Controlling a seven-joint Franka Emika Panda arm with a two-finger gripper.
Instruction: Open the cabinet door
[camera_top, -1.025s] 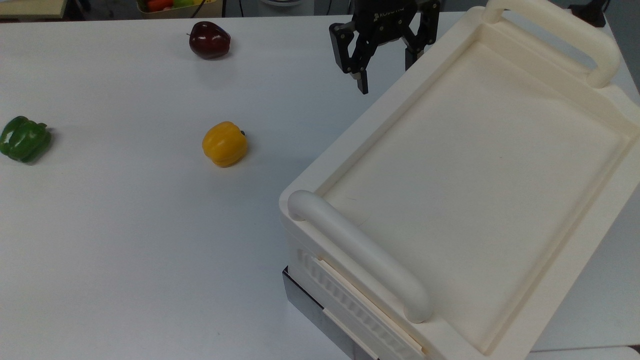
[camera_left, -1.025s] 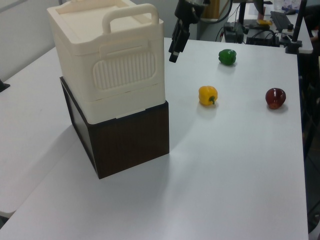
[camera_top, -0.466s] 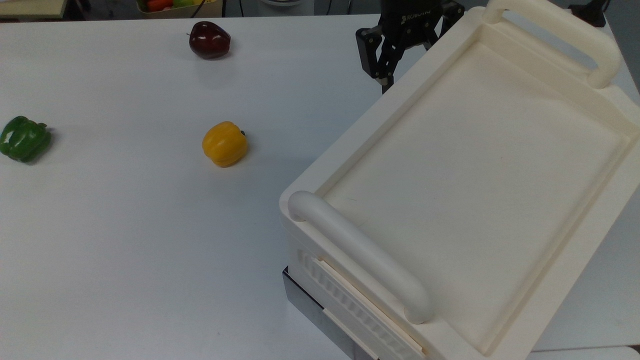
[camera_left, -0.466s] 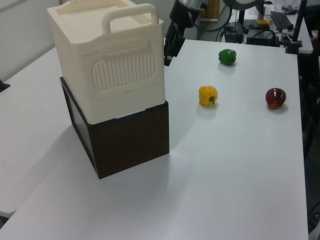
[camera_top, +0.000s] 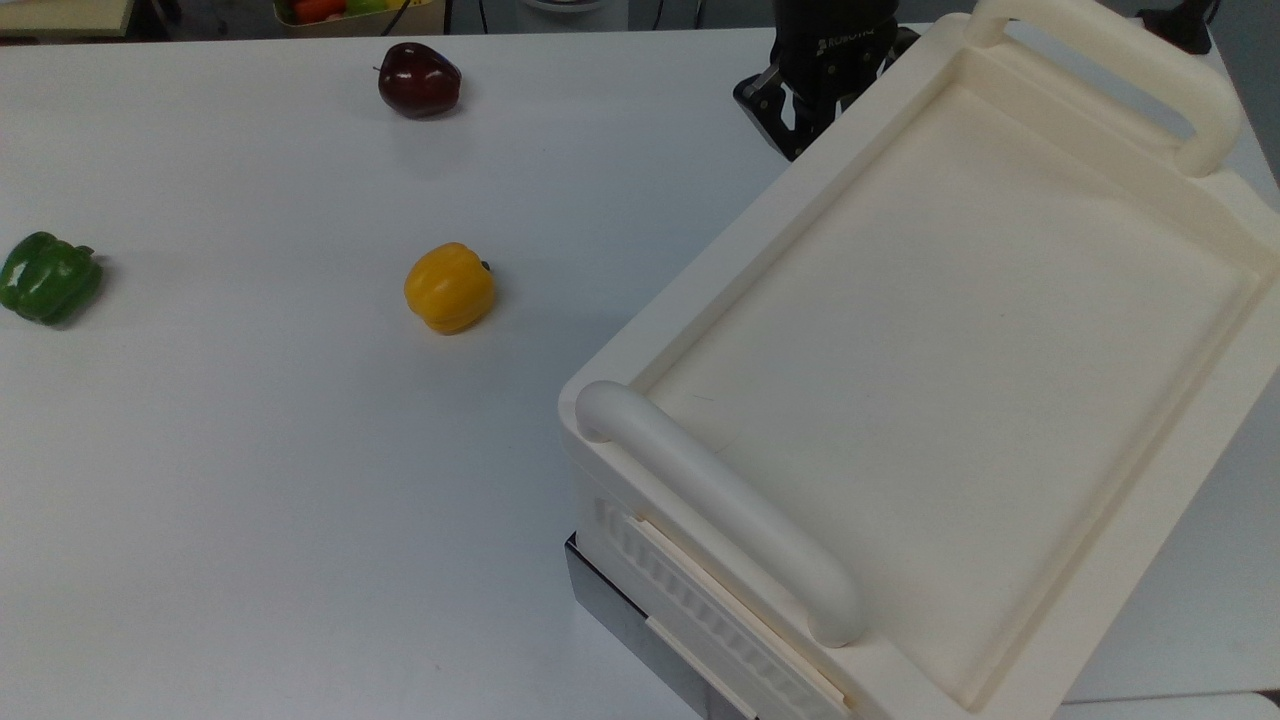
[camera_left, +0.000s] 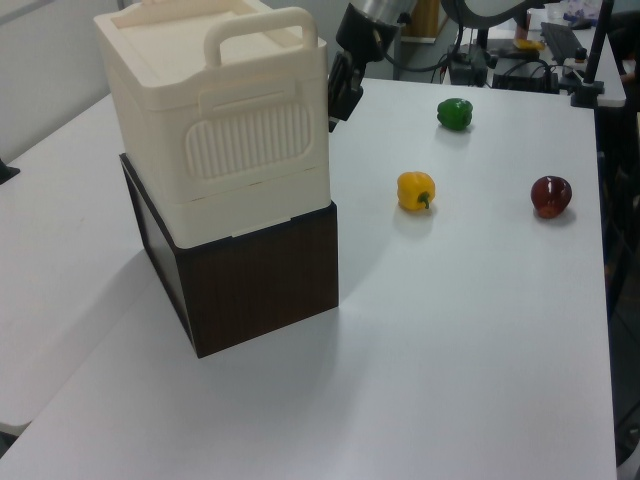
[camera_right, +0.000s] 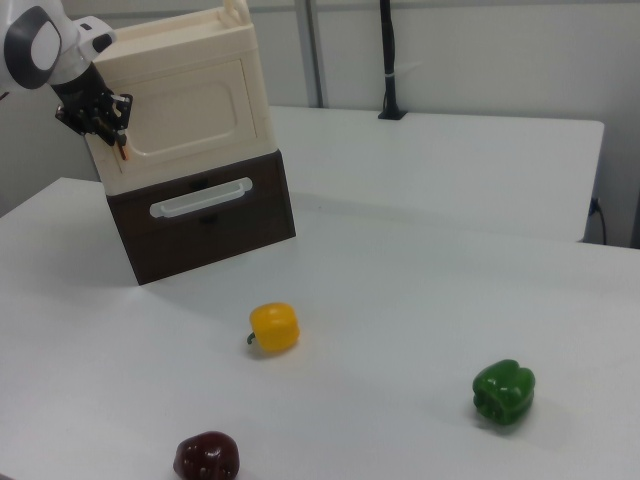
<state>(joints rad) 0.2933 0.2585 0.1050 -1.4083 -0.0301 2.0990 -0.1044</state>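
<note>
I have the claw (camera_right: 112, 137) up against the cabinet door (camera_right: 190, 118), at the door's edge on the right view's left, where a small copper strip sits. I cannot tell if the claw is pinching. The door looks shut. Next, I pull it open.

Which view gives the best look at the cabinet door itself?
The right view: the cabinet door faces it as a full cream panel, with the gripper at its edge on the right view's left. The top view sees the cabinet from above; the left view shows its ribbed end.
</note>
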